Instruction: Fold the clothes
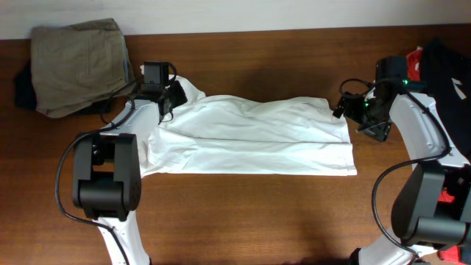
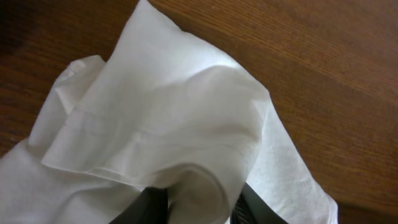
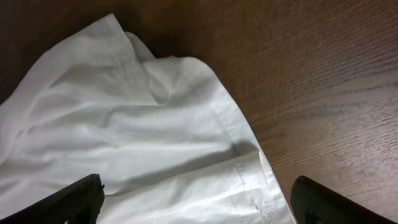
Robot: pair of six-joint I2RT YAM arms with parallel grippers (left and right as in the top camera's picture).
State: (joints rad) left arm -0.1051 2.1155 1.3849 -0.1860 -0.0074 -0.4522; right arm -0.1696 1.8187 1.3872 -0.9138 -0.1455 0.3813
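Note:
The white T-shirt (image 1: 257,136) lies folded into a long band across the middle of the table. My left gripper (image 1: 171,97) is at its far left corner and is closing on a bunched fold of the white fabric (image 2: 186,124), which fills the left wrist view. My right gripper (image 1: 353,109) is open at the shirt's right end, its fingers spread wide over the hemmed edge (image 3: 186,155). No green-and-black print shows in any view.
A khaki-grey folded garment (image 1: 77,62) lies at the back left over something dark. Red and black garments (image 1: 445,62) lie at the far right edge. Bare wooden table (image 1: 257,221) lies in front of the shirt.

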